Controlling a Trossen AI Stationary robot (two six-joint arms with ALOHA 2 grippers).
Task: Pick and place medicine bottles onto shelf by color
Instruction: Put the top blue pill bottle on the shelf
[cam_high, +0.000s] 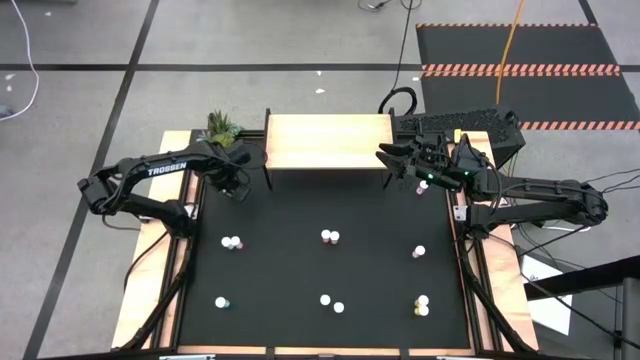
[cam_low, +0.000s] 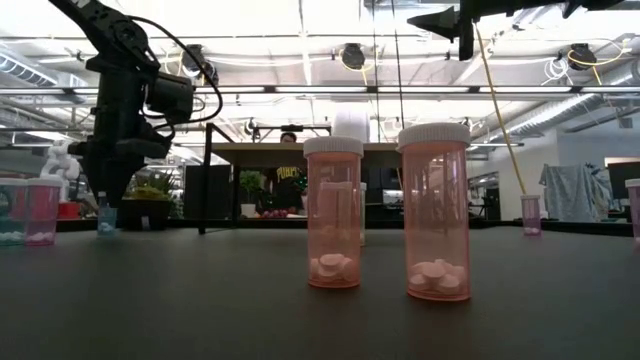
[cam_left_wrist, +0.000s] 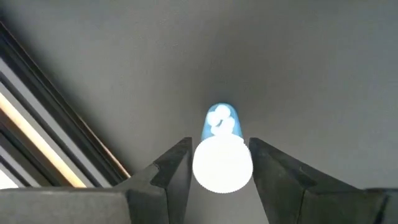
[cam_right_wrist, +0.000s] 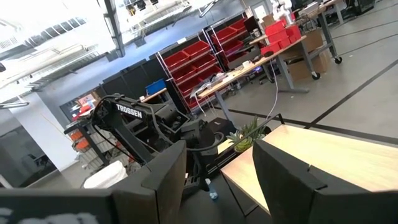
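A pale blue medicine bottle (cam_left_wrist: 221, 119) with a white cap stands on the black mat by the shelf's left leg, also seen in the low view (cam_low: 105, 220). My left gripper (cam_left_wrist: 221, 142) (cam_high: 240, 187) points down over it, shut on it. My right gripper (cam_right_wrist: 221, 149) (cam_high: 385, 158) hangs open and empty in the air at the right end of the light wooden shelf (cam_high: 328, 140). Several more bottles stand scattered on the mat, among them a pair (cam_high: 329, 237) at the middle and two pink ones (cam_low: 333, 212) (cam_low: 434, 210) near the front. My left gripper has the blue bottle's white cap (cam_left_wrist: 199, 165) pinched between its two fingers, one on each side. The fingers come from above, pointing down. The bottle stands upright with its base on the mat (cam_low: 105, 232).
A small potted plant (cam_high: 222, 127) sits at the shelf's far left corner. A black keyboard-like device (cam_high: 455, 125) lies behind the right arm. One bottle (cam_high: 421, 187) stands just under the right arm. Wooden rails edge the mat on both sides (cam_high: 150, 260).
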